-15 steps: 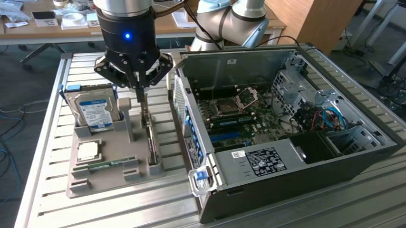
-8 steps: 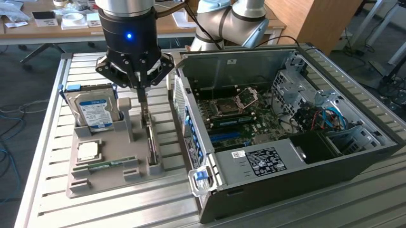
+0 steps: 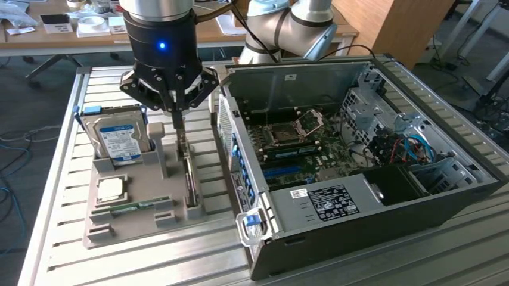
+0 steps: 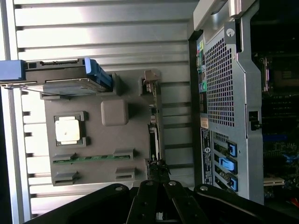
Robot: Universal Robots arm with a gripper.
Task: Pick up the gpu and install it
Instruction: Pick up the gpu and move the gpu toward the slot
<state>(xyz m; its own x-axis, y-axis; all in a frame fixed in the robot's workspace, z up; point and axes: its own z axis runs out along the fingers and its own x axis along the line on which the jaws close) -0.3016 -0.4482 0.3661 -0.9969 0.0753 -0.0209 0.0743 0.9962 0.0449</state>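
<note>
On the slatted worktop (image 3: 64,238), at the exterior view's left of the open computer case (image 3: 358,220), your gripper (image 3: 176,111) stands over the grey holder (image 3: 143,220). Its jaws are closed and empty above the far upper edge of the gpu (image 3: 190,179), which sits on edge in its slot, near the hard drive (image 3: 118,138). You appear to be at the pick-up step: card not yet pinched or lifted. Judging by the snug slot and the case wall close by, the lift calls for a straight upward pull with the card kept upright.
</note>
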